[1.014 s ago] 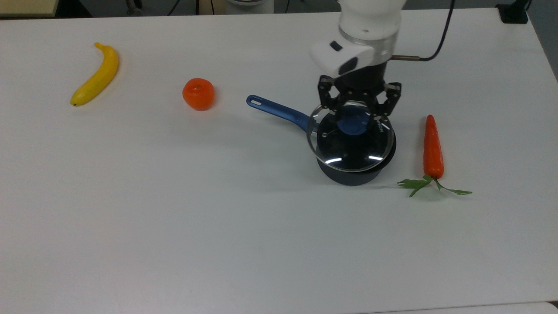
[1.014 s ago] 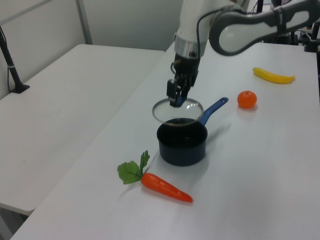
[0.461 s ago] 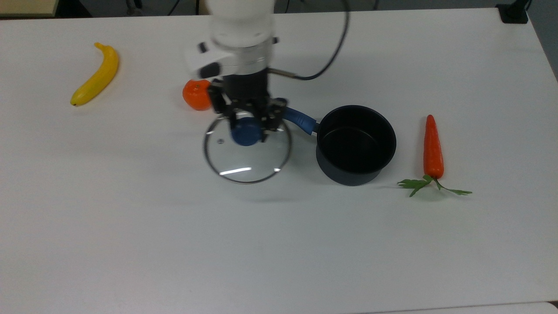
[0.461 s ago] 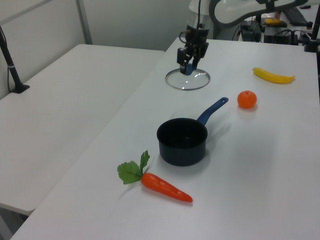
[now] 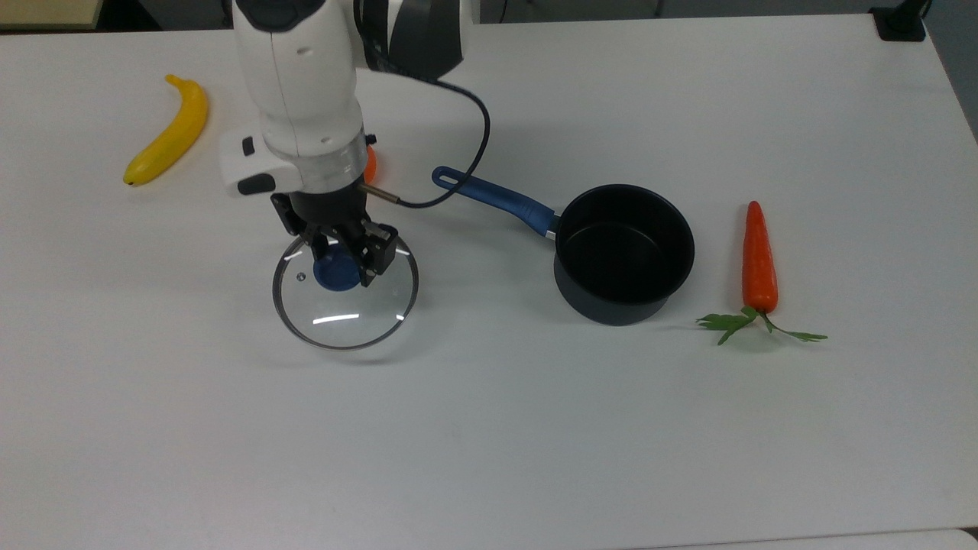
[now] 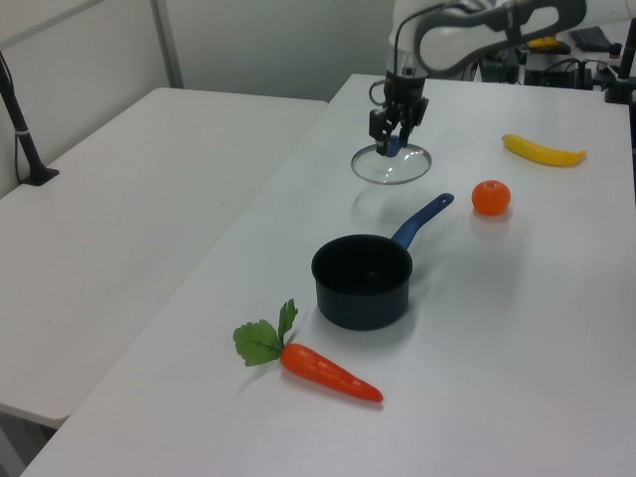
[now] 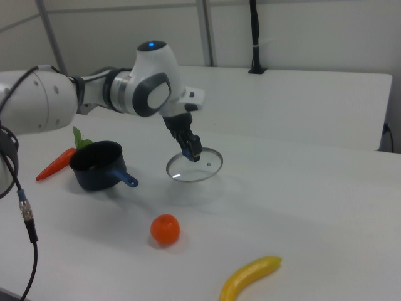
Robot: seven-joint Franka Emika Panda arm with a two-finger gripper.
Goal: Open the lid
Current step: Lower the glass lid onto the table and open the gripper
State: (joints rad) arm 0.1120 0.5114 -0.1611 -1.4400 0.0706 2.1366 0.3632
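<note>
A Franka arm's gripper (image 5: 341, 262) (image 6: 394, 139) (image 7: 192, 152) has its jaws pinched on the blue centre knob of the lid (image 5: 345, 292) (image 6: 392, 165) (image 7: 195, 166), holding the clear glass disc low above the white counter (image 5: 489, 428) (image 6: 517, 328) (image 7: 301, 200), its shadow cast just beneath. The lid is well apart from the saucepan (image 5: 623, 253) (image 6: 363, 280) (image 7: 98, 165), which stands uncovered towards the top view's right, its blue handle pointing towards the lid. A carrot (image 5: 758, 260) (image 6: 326, 373) (image 7: 57, 162) lies beyond the pan; an orange (image 6: 491, 197) (image 7: 165, 229) and a banana (image 5: 170, 131) (image 6: 544, 150) (image 7: 250, 278) lie elsewhere.
</note>
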